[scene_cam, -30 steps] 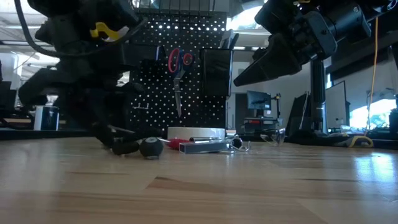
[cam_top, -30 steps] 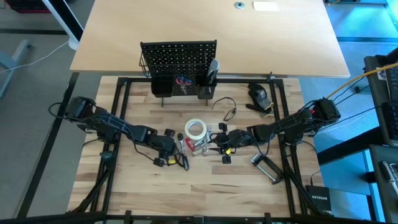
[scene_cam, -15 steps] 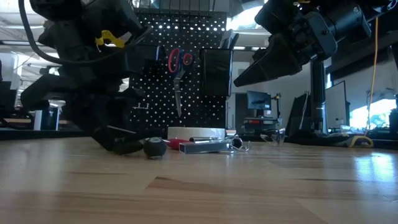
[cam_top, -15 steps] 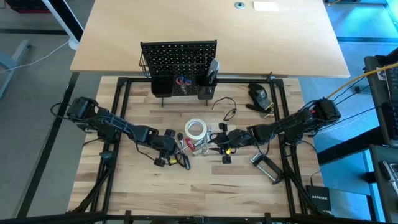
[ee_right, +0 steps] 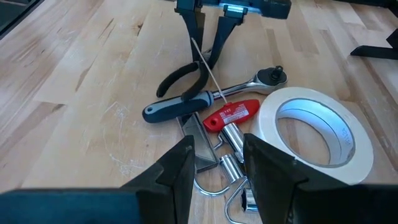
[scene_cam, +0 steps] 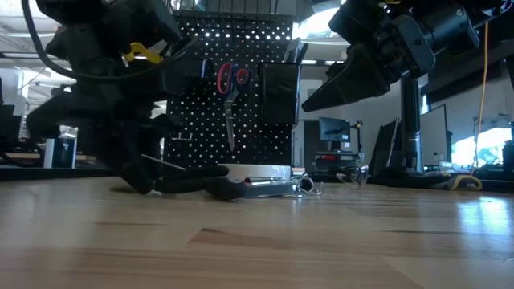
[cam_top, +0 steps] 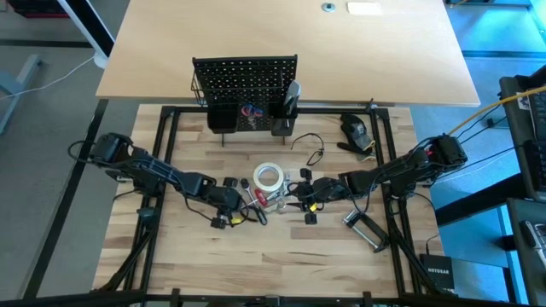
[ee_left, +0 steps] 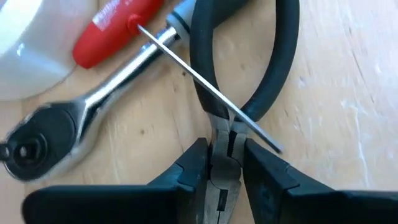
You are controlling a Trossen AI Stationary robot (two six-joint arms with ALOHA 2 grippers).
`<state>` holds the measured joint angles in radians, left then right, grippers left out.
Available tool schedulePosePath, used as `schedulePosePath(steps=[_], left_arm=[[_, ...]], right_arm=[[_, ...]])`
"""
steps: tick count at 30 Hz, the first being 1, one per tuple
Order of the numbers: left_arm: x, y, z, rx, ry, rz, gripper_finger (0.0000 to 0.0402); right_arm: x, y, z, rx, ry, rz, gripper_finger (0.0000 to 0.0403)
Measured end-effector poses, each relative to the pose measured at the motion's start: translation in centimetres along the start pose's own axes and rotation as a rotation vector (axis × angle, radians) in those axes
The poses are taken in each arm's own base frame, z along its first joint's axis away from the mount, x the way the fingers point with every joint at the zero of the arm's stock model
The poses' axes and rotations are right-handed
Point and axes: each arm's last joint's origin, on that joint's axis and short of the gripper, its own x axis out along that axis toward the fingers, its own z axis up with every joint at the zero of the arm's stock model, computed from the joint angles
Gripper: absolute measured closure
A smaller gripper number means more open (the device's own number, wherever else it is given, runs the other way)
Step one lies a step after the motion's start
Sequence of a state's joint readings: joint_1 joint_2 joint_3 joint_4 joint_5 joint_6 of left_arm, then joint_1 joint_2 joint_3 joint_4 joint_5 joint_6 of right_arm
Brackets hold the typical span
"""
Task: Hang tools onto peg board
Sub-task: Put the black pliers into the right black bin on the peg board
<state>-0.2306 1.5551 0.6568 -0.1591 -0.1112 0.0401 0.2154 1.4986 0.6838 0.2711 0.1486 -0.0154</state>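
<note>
Pale butcher-block tabletop [cam_top: 273,256] framed by black rails, larger light wooden desk [cam_top: 384,51] behind. Grey floor [cam_top: 43,111] at one side. Beyond, dim room with monitors [scene_cam: 333,128] and bright windows [scene_cam: 466,148].

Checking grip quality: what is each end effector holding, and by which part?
Left end effector clamps the black-handled pliers at the jaw end. Right end effector is open, holding nothing.

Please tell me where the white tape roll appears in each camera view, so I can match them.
High view: white tape roll at table centre.
Low view: flat band before the peg board.
Left wrist view: white edge in a corner.
Right wrist view: large ring.
Shared landmark: red handle beside it.
</note>
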Motion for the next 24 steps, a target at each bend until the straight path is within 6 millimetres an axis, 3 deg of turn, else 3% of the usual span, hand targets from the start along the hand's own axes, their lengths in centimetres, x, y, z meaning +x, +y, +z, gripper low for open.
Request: schedulePosePath(steps=[14, 24], left_arm=[[-4.3, -2.0, 2.4, -0.015, 0.135, -0.039, 0.0330], [-6.3, -2.3, 4.7, -0.021, 0.057, -0.025, 0.0335]], right_arm=[[0.0, 0.0, 0.0, 0.000, 0.000, 0.000, 0.0265], [0.0, 0.0, 0.0, 0.000, 0.003, 0.000, 0.0265]])
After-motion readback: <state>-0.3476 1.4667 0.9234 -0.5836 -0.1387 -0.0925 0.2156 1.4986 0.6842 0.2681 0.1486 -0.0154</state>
